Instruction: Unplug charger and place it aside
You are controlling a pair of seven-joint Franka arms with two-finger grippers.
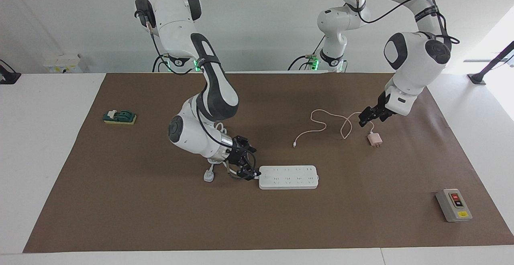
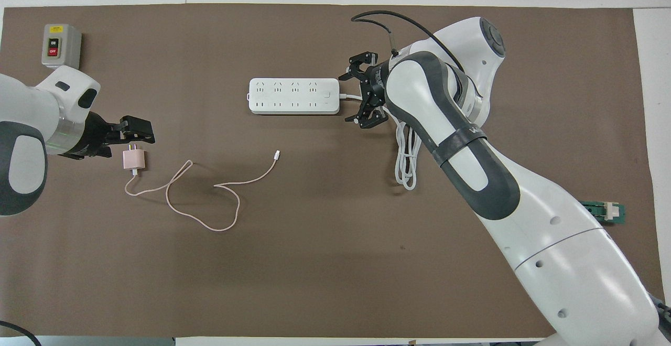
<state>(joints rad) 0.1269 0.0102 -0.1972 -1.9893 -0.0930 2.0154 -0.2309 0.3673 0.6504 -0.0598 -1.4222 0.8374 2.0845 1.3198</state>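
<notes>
The pale pink charger lies unplugged on the brown mat toward the left arm's end, nearer to the robots than the white power strip. Its thin pink cable trails loosely toward the table's middle. In the overhead view the charger lies just under my left gripper. In the facing view my left gripper hangs open and empty a little above it. My right gripper is open at the cord end of the strip. Its jaws straddle the thick white cord in the overhead view.
The strip's white cord is coiled under the right arm, with its plug on the mat. A grey box with red and black buttons stands at the left arm's end. A small green part on a yellow block lies at the right arm's end.
</notes>
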